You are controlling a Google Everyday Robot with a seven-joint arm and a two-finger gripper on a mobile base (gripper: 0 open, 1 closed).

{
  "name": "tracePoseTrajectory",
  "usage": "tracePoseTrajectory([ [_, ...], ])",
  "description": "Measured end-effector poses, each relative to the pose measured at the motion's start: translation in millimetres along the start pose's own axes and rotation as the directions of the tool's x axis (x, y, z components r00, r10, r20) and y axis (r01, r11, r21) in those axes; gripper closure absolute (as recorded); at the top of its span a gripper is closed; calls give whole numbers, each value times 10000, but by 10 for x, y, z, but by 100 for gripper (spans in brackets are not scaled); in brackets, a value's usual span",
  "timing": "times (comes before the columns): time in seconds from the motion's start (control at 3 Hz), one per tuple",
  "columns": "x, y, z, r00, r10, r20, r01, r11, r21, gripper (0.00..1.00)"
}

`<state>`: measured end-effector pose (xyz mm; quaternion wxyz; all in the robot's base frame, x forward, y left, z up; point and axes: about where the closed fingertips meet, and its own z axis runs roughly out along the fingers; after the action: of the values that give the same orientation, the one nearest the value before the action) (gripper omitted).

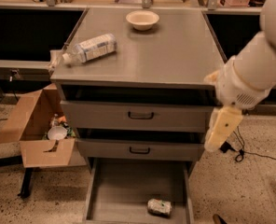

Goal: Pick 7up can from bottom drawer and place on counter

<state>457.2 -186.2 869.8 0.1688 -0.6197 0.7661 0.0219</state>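
Observation:
The 7up can [159,207] lies on its side on the floor of the open bottom drawer [128,190], near the front right corner. The counter [175,50] is the grey top of the cabinet. My white arm [250,73] reaches in from the upper right, and its cream gripper hangs beside the cabinet's right edge at the height of the two upper drawers. The gripper is open and apart from the can.
A clear plastic bottle [89,48] lies on the counter's left side and a bowl [142,19] stands at its back. An open cardboard box [40,127] with items sits on the floor to the left. Cables [240,150] lie on the floor to the right.

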Motion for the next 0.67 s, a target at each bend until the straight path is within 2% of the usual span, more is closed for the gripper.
tracePoseTrajectory([
  [0.33, 55, 111, 662, 9981, 75, 608, -31, 9974, -723, 0],
  [0.67, 55, 111, 663, 9981, 76, 608, -32, 9974, -723, 0],
])
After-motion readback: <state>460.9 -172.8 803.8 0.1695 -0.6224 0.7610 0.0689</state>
